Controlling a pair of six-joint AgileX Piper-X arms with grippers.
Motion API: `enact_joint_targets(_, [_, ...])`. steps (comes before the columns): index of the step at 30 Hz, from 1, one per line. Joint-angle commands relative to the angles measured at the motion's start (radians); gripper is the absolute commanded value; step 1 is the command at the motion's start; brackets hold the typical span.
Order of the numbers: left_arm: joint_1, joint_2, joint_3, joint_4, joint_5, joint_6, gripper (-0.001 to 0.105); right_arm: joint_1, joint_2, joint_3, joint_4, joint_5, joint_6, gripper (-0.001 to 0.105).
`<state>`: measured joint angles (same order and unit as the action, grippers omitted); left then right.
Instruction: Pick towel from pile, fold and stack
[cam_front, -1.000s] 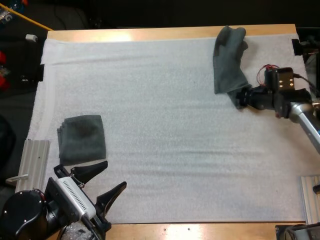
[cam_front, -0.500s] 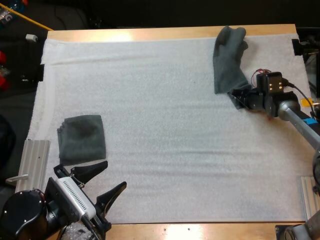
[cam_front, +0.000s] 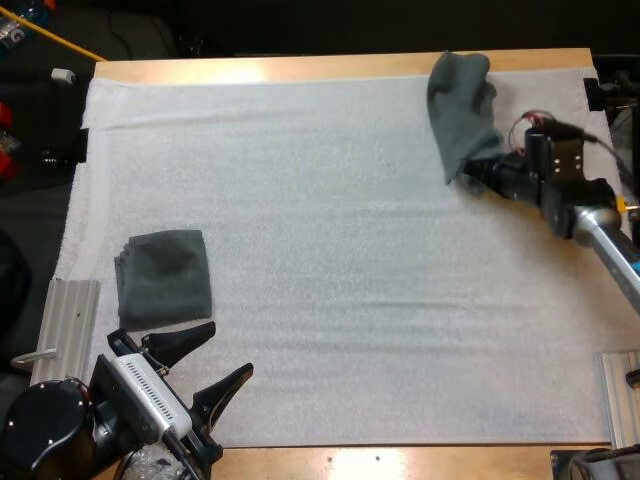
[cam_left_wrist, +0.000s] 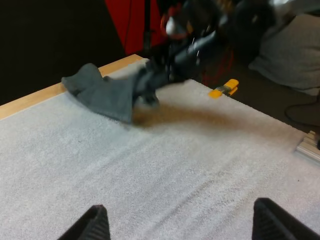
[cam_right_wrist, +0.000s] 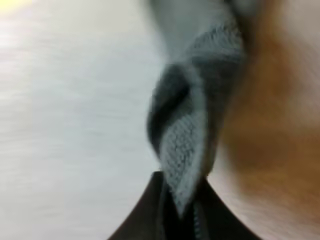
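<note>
while the table (cam_front: 300, 68) carries the white mat (cam_front: 330, 230) over almost all its top, two dark grey-green towels lie on the mat, well apart. the crumpled towel (cam_front: 462, 105) is at the far right of the mat, with its far end at the mat's far edge, and it is drawn into a long shape toward the right gripper (cam_front: 468, 172). the folded towel (cam_front: 165, 275) lies flat as a neat square near the mat's left edge. the right gripper is at the near end of the crumpled towel, and its fingers (cam_right_wrist: 142, 222) are clenched on a fold of the cloth from both sides. the left gripper (cam_front: 231, 347) hangs high above the table, well clear of the folded towel, not touching it. its fingers stand wide apart and grasp nothing.
</note>
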<state>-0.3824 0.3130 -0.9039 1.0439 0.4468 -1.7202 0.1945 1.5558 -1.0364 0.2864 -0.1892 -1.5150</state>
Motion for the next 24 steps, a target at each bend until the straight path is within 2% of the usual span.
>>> enact_joint_targets(1, [-0.003,0.003,-0.008,-0.01,-0.002,-0.01,0.058,0.015,-0.056,-0.009,-0.013,-0.045,-0.037,0.0])
enact_joint_targets(4, [-0.003,0.003,-0.008,-0.01,-0.002,-0.01,0.058,0.051,-0.175,-0.011,-0.013,-0.084,-0.03,0.0])
enact_joint_targets(10, [-0.003,0.003,-0.008,-0.01,-0.002,-0.01,0.058,0.126,-0.391,-0.011,-0.009,-0.077,0.011,0.0])
enact_joint_targets(13, [-0.003,0.003,-0.008,-0.01,-0.002,-0.01,0.058,0.165,-0.474,-0.018,0.044,-0.087,0.084,0.0])
enact_joint_targets(16, [-0.003,0.003,-0.008,-0.01,-0.002,-0.01,0.058,0.217,-0.541,-0.037,0.15,-0.129,0.106,0.0])
enact_joint_targets(20, [-0.003,0.003,-0.008,-0.01,-0.002,-0.01,0.058,0.331,-0.594,-0.072,0.264,-0.161,0.135,0.0])
enact_joint_targets(24, [-0.003,0.003,-0.008,-0.01,-0.002,-0.01,0.058,0.462,-0.592,-0.086,0.271,-0.174,0.195,0.0])
